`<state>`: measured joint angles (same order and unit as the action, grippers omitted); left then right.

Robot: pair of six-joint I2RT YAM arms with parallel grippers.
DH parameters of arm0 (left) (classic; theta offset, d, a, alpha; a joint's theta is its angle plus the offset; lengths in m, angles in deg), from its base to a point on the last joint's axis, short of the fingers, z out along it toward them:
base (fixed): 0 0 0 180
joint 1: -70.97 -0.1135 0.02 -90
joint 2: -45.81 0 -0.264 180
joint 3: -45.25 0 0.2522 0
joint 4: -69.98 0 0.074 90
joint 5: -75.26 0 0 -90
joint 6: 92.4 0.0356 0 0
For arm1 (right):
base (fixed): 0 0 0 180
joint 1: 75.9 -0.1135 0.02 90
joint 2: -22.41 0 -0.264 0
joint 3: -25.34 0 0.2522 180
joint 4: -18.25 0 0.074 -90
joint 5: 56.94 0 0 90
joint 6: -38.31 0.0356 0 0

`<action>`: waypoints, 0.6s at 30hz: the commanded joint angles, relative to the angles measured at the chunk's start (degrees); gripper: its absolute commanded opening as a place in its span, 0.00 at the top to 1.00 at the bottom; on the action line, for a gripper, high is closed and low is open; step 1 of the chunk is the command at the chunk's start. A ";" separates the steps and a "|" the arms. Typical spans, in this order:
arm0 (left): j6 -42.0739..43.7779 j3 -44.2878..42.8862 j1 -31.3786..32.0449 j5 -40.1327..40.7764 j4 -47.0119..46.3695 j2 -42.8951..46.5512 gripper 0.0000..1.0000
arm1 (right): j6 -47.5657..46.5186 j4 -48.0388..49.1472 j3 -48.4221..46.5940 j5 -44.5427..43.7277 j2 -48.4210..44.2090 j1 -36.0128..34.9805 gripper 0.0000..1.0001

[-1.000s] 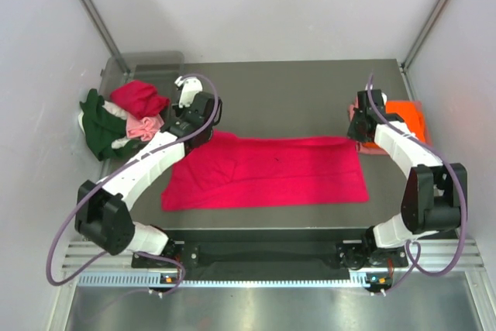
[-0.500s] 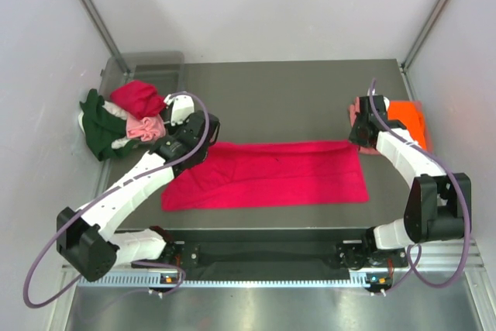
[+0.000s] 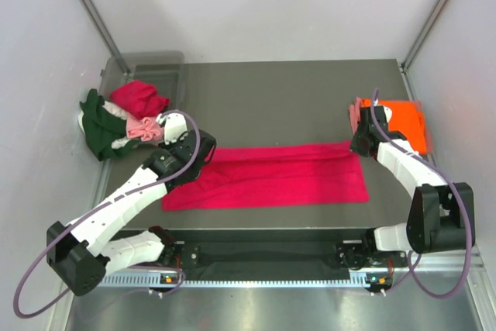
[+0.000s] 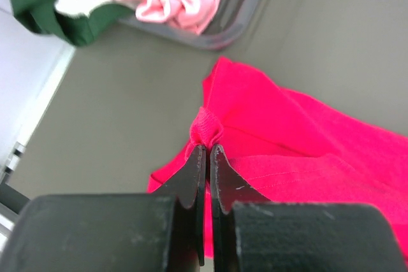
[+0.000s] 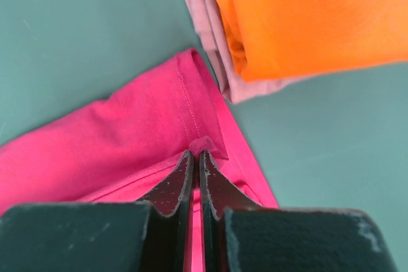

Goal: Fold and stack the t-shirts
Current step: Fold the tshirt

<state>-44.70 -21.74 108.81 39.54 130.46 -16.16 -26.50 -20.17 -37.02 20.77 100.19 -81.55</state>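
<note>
A crimson red t-shirt [image 3: 271,176] lies spread across the middle of the table, its far edge being folded toward the near edge. My left gripper [image 3: 194,162] is shut on its far left edge [image 4: 205,128]. My right gripper [image 3: 358,145] is shut on its far right edge [image 5: 203,144]. A folded orange t-shirt [image 3: 403,122] lies on a salmon pink one [image 3: 355,112] at the right, also in the right wrist view [image 5: 306,17]. More t-shirts, dark green [image 3: 97,125], pale pink [image 3: 143,127], cream and crimson [image 3: 139,98], sit heaped at the left.
A clear grey plastic bin [image 3: 147,63] stands at the back left, holding the heaped shirts; its rim shows in the left wrist view [image 4: 229,27]. White walls close in on both sides and the back.
Both grippers have pulled the crimson shirt's far edge toward the near side. The shirt now looks narrower from front to back.
</note>
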 commanded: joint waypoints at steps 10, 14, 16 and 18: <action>-7.09 8.93 0.91 -7.08 1.01 13.28 1.00 | 6.45 9.45 9.21 -3.09 -7.37 -0.68 1.00; -7.44 10.69 0.91 -9.54 -0.05 16.62 1.00 | 7.85 10.34 10.89 -3.61 -8.34 -0.68 0.99; -7.88 11.13 0.91 -11.47 -0.40 18.72 1.00 | 8.21 11.13 12.20 -3.61 -9.31 -0.68 0.99; -8.14 11.92 0.91 -13.05 -0.57 21.00 1.00 | 9.61 11.83 14.39 -4.40 -11.58 -0.68 0.93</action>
<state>-51.83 -10.66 109.51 29.25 131.95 1.83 -19.06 -12.28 -24.72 19.19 92.23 -81.75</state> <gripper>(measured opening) 0.024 0.060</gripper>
